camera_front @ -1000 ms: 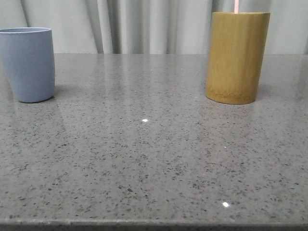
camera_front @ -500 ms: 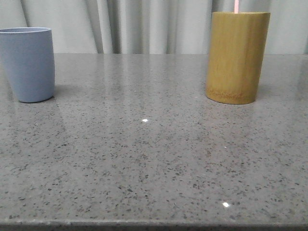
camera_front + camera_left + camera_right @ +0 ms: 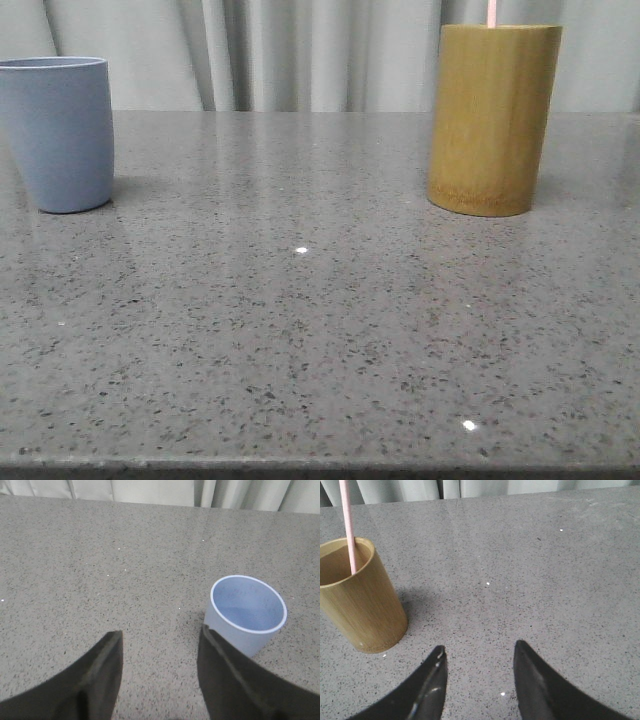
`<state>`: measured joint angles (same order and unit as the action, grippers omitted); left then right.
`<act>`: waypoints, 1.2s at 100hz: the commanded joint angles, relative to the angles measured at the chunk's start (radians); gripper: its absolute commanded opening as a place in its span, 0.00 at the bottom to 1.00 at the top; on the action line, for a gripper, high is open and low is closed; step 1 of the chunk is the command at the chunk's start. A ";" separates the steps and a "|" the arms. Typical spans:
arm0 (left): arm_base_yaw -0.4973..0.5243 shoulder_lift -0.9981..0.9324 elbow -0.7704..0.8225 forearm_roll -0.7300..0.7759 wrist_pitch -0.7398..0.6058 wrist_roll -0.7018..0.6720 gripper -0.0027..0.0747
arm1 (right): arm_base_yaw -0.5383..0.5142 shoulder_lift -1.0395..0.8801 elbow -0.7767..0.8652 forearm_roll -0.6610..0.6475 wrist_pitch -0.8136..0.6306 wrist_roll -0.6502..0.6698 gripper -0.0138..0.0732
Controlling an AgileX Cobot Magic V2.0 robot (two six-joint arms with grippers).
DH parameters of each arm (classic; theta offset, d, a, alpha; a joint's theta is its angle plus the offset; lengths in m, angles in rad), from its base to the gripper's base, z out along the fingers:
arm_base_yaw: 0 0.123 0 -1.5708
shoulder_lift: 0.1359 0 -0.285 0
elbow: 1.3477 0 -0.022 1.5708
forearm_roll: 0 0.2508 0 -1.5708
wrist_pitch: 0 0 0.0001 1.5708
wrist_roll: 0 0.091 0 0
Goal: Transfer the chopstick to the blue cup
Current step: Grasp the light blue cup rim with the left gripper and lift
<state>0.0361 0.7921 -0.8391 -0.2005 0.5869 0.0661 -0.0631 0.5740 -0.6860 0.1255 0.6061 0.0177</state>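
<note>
Grey speckled stone countertop (image 3: pixel 300 330) with pale curtains (image 3: pixel 300 50) behind; two vessels stand on it, well apart. Chopstick (image 3: pixel 347 527): pale pink, standing near upright inside the bamboo cylinder (image 3: pixel 360 597), leaning against the inner wall, its upper end well clear of the rim. Long axis roughly vertical. In the front view only a short pink tip (image 3: pixel 492 12) shows above the cylinder (image 3: pixel 492 120).

Right gripper (image 3: pixel 479 680): fingers parted, nothing between them, hovering over bare counter beside the cylinder. The chopstick lies off to one side of the fingers and further out, not between them. Judged the nearer arm for the pick; the move would need the jaws brought across to straddle the exposed shaft above the rim.

Left gripper (image 3: pixel 160 672): fingers spread, empty, with the blue cup (image 3: pixel 247 612) just beside one finger.

The left wrist view shows the cup's interior, which looks empty; the front view shows only its outer wall (image 3: pixel 62 135).
</note>
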 commanded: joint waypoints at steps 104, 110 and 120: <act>-0.154 0.778 -0.668 -0.016 0.461 -0.001 0.63 | -0.003 0.010 -0.036 0.006 -0.077 -0.012 0.55; -0.154 0.791 -0.668 -0.016 0.472 -0.001 0.63 | -0.003 0.010 -0.036 0.006 -0.077 -0.012 0.55; -0.154 0.808 -0.670 -0.016 0.484 -0.003 0.60 | -0.003 0.010 -0.036 0.006 -0.077 -0.012 0.55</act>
<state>-0.1108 1.6273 -1.4711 -0.2019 1.0838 0.0699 -0.0631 0.5740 -0.6860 0.1277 0.6044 0.0154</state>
